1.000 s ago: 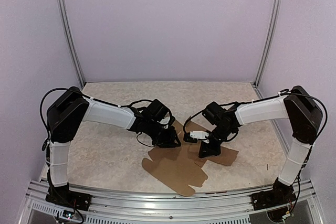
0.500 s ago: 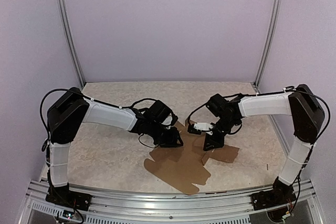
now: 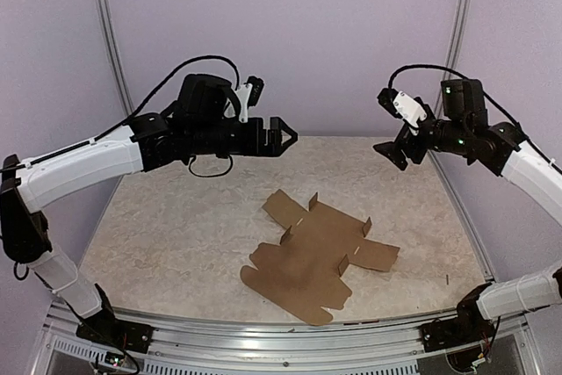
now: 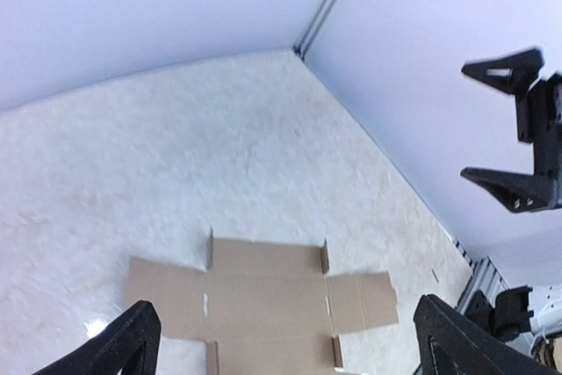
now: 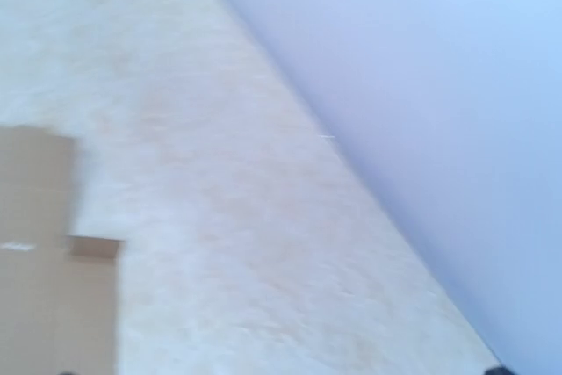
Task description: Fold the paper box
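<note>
Three high views, common paper box (image 3: 316, 256)

We list: paper box (image 4: 263, 292), flat on marbled table (image 4: 176, 155), four small flaps upright; left gripper (image 4: 285, 303) spread wide above it; right gripper (image 4: 493, 127) agape against the wall (image 4: 421, 85).

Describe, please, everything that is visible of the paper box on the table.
The paper box is a plain brown cardboard die-cut sheet, lying almost flat and not yet folded on the beige speckled table, towards its near edge. Four small tabs stand up around its middle panel. The other flaps lie flat, some with rounded corners. Only the table touches it; nothing holds it.
</note>
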### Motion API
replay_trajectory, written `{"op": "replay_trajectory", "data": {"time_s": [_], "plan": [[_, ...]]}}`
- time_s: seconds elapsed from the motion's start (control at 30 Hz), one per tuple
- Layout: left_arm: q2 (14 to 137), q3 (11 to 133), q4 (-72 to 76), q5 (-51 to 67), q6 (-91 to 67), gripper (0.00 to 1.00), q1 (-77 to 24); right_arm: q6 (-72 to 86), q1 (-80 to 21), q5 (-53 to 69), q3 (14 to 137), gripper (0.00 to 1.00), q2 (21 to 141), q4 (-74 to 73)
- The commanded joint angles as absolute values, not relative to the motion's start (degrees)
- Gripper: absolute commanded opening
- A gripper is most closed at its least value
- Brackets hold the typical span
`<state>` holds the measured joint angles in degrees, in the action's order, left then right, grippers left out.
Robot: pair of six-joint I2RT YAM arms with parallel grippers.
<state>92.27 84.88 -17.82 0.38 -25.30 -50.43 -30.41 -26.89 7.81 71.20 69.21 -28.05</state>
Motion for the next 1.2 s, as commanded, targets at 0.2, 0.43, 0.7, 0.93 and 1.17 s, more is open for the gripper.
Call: {"op": "replay_trajectory", "data": {"time_s": [0.2,0.43,0.7,0.93,1.17], "plan": [[87.1,72.6,-11.1,3.8,-20.4,0.99,-43.1,-25.1,-26.0,10.9,60.9,1.00,68.5,-18.8],[87.2,72.2,-8.3,0.6,-19.1,0.99,-41.8,-22.1,-25.9,9.1,63.5,1.00,69.3,-20.6],[84.1,69.1,0.9,-17.0,-20.5,0.99,-41.3,-20.6,-26.0,8.3,65.7,1.00,73.1,-25.9],[93.0,70.3,-14.5,2.6,-40.2,0.99,-27.5,-20.8,-25.8,4.4,64.7,1.00,70.6,-22.3],[107.3,70.9,-5.8,35.2,-44.6,0.99,-22.7,-19.5,-21.2,-24.2,69.7,1.00,77.4,-21.3]]}}
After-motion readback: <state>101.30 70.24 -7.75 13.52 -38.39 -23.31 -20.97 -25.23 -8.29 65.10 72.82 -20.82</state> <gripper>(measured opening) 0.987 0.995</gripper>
